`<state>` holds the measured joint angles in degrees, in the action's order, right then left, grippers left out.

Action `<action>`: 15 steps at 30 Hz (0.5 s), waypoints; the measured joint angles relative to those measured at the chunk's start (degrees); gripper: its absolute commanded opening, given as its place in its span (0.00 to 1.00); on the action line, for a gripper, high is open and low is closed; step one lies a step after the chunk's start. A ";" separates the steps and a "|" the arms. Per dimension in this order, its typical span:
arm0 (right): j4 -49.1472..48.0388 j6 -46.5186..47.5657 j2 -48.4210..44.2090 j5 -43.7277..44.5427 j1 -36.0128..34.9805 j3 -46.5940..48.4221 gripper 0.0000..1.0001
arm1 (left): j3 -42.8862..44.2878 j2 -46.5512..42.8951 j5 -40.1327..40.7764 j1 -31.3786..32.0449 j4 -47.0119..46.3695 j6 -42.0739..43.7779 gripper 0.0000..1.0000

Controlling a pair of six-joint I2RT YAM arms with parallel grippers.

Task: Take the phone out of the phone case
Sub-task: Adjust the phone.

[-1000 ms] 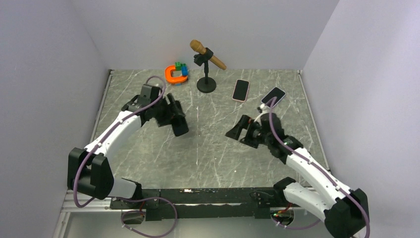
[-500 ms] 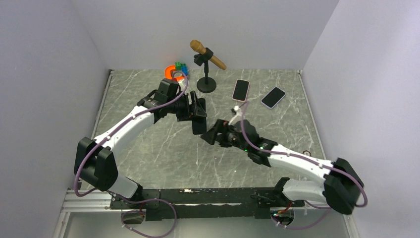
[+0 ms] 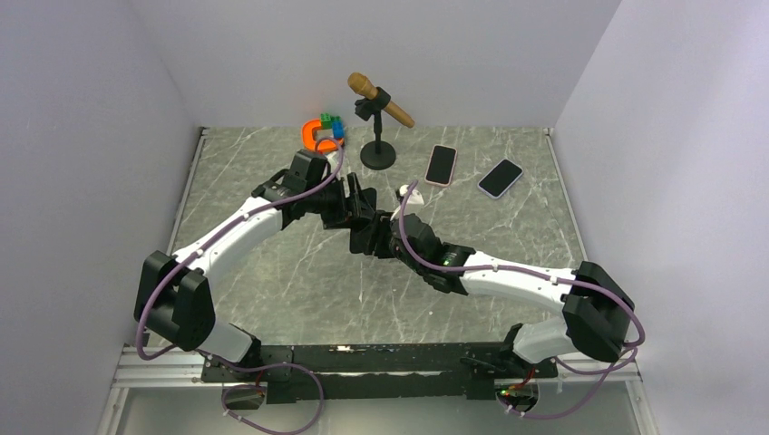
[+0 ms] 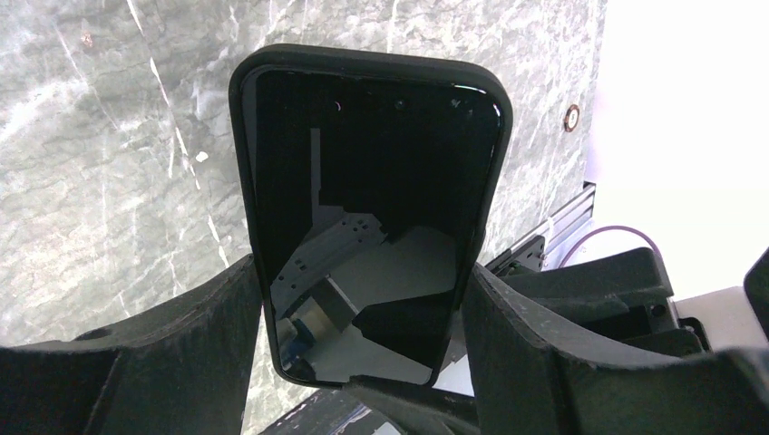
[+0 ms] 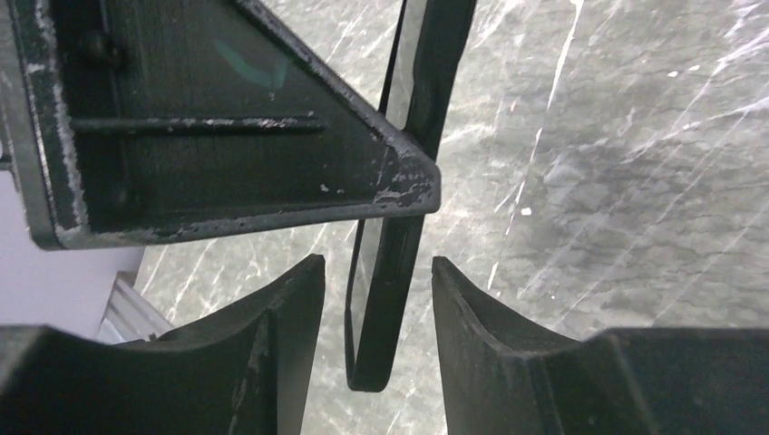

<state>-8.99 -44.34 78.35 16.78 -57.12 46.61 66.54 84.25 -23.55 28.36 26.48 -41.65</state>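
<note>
Top view: the left gripper [image 3: 361, 217] holds a black phone case [image 3: 365, 237] over the middle of the worktop [image 3: 272, 272], and the right gripper [image 3: 385, 243] meets it from the right side. At the far edge stands a microphone [image 3: 379, 99] on a round-footed stand [image 3: 378, 156]. An orange toy with coloured blocks [image 3: 319, 134] sits to its left. To its right a pink-rimmed handset [image 3: 442, 165] and a dark handset [image 3: 501, 178] lie flat, near each other and well apart from the grippers.

Left wrist view: the phone [image 4: 363, 181] sits fully inside the case, its dark screen framed by the black rim on all visible sides. The left fingers [image 4: 195, 331] press the case's two long edges, clamped on it.

Right wrist view: the case is seen edge-on, its lower end between the right fingers [image 5: 286, 322]. A narrow gap shows on each side, so these jaws stand apart and do not touch it. A finger of the left gripper fills the upper left, partly covering the case.
</note>
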 measured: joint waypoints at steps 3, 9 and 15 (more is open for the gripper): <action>0.02 -0.22 0.09 1.97 -0.11 0.02 0.27 | -0.02 -0.15 -0.61 0.02 -0.17 -0.04 0.00; 0.09 -2.16 0.33 4.02 -0.13 -0.07 0.00 | -0.44 -0.26 -2.12 -0.17 -1.66 0.74 0.42; -4.31 -2.27 -5.95 3.21 -0.31 -6.01 0.00 | -0.04 -2.08 -2.84 0.98 -0.92 2.05 0.92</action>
<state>-13.30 -46.61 72.40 19.99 -57.43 40.60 66.50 82.17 -26.39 29.34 25.56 -39.59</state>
